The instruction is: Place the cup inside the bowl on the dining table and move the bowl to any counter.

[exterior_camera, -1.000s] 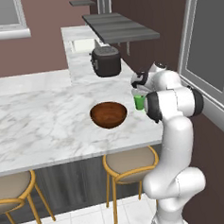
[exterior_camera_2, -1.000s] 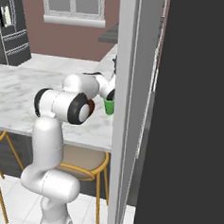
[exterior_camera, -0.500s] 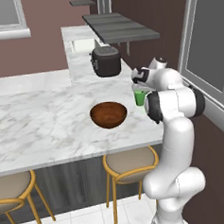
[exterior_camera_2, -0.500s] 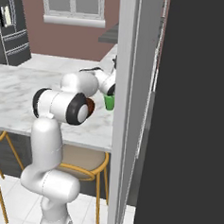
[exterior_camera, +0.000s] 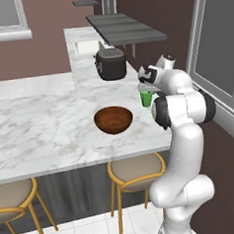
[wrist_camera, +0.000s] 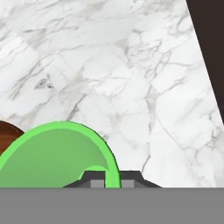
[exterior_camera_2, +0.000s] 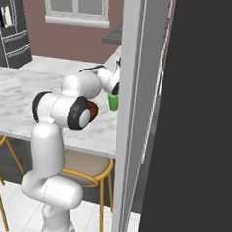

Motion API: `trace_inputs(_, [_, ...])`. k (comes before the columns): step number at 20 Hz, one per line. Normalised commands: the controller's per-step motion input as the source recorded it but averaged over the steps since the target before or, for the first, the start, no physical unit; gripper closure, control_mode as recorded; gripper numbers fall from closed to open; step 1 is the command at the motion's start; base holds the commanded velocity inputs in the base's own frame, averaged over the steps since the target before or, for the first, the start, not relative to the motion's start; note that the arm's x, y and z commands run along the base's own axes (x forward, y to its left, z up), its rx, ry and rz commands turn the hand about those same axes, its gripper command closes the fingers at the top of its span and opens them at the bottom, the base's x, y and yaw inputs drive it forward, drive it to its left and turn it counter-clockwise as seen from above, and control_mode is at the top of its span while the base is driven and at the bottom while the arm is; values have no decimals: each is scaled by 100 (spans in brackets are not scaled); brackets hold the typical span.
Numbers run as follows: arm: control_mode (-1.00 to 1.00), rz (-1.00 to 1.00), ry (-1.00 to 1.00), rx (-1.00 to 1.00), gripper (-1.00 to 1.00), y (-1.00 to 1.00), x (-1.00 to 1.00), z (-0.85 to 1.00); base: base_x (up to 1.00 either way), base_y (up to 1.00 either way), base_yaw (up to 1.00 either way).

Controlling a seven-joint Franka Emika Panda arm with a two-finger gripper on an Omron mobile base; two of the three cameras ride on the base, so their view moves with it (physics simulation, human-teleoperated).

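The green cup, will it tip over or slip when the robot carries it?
The cup looks small and plain, so probably light and stiff. Its smooth, tapered sides might slip in the gripper, whose fingertips straddle the rim. It's narrow with no handle, so it could tip if set down crooked near the bowl.

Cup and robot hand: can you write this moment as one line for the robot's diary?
gripper: shut on cup, fingers on its rim | cup: lifted above dining table | bowl: on table, empty | next: likely carry cup to bowl
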Motion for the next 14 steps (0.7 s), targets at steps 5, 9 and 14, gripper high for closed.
trace_inputs(5, [-100,0,0,3,100,0,-5,16,0,0,0])
trace_inputs(9, [-100,0,0,5,100,1,-3,1,0,0,0])
trace_inputs(14, [-100,0,0,2,100,6,0,0,0,0,0])
